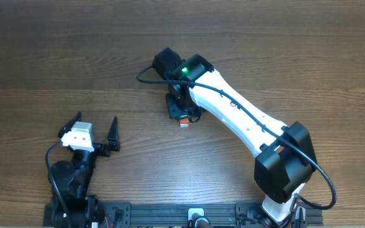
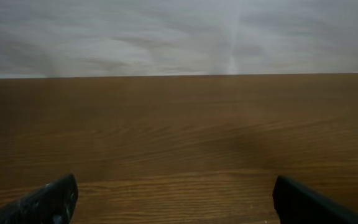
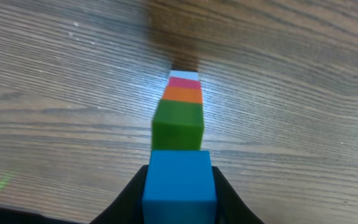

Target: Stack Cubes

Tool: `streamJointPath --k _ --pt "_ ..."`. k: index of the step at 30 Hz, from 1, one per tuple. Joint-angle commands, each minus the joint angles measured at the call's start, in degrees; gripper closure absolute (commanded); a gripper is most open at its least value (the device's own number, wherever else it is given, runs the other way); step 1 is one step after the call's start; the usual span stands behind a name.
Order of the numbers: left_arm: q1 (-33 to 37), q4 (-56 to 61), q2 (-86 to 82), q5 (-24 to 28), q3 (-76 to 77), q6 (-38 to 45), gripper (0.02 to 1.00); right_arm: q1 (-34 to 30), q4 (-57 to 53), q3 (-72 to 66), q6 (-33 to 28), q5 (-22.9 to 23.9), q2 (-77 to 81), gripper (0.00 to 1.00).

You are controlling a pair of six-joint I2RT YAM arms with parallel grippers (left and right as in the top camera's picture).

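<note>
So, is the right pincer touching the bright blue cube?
Touching. The right wrist view shows the right pincer closed on the bright blue cube, its dark fingers flush against both sides, no gap.

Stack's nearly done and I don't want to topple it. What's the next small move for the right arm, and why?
Probably ease the right gripper straight down a touch before opening. It holds the blue cube roughly in line over the green cube that tops the stack, but whether the two touch can't be told.
</note>
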Motion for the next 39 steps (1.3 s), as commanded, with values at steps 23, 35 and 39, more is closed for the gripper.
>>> streamJointPath --k 23,35,39 --pt "-0.22 -0.07 -0.42 0.52 -0.31 0.85 0.018 0.66 -3.74 5.97 -0.09 -0.24 4.02 0.809" --pt "-0.22 -0.07 -0.42 0.52 -0.31 0.83 0.018 0.57 -3.54 5.95 -0.11 0.37 4.24 0.807" --pt "-0.22 -0.07 -0.42 0.52 -0.31 0.85 0.018 0.52 -3.5 5.77 -0.09 0.35 4.61 0.807"
